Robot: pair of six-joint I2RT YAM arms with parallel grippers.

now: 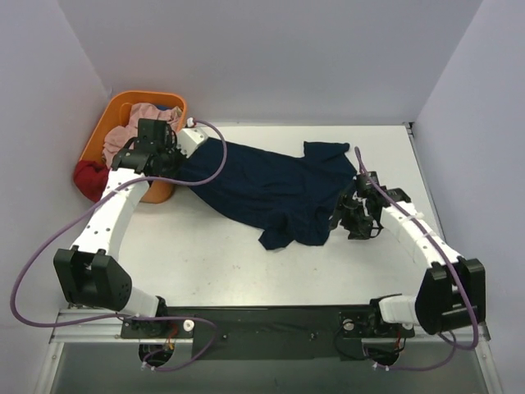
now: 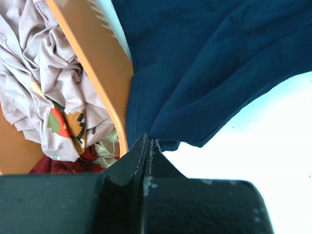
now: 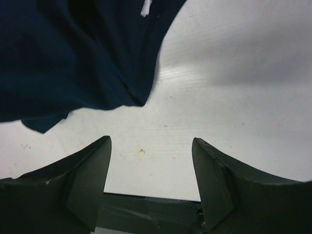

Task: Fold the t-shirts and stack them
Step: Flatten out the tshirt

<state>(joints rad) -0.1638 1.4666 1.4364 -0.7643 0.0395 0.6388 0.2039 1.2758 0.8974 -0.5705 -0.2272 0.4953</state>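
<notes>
Left wrist: left hand (image 2: 148, 142) tight on navy t-shirt (image 2: 209, 68) edge.

We record two arms, the left arm (image 1: 107, 222) and the right arm (image 1: 418, 234), each with white link shells and black joint housings. A purple cable (image 1: 11, 300) trails along each arm to its base at 6 o'clock. The left end effector (image 2: 146, 142) and right end effector (image 3: 151, 141) carry matte black, wedge-shaped fingers with light scuffing.
</notes>
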